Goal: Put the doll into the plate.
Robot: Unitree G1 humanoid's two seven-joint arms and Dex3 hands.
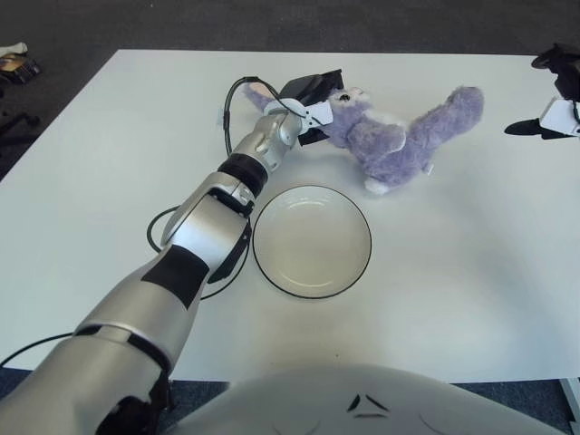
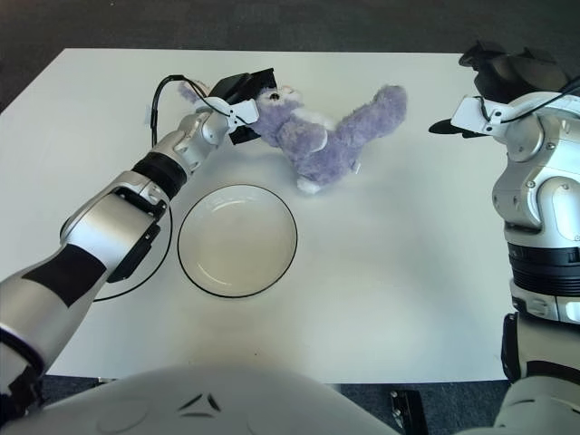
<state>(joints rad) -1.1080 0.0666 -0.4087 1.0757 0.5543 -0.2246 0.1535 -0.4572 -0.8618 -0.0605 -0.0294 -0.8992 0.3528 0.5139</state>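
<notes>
The left hand point(image 1: 313, 95) gripped the soft, light purple doll point(image 1: 390, 145) by its head, its limp body trailing rightward beyond the plate point(image 1: 312, 241), while the open right hand point(image 2: 494, 77) hovered well apart.

We saw the left hand point(image 1: 313, 95) reached far across the white counter point(image 1: 109, 163), its fingers closed on the head end of the purple doll point(image 1: 394, 140). The doll lay on its side, tail pointing toward the right edge. The plate point(image 1: 312, 241), white with a dark rim, sat nearer to us, just below the doll and apart from it. The right hand point(image 1: 557, 118) showed at the far right edge, well clear of the doll.
</notes>
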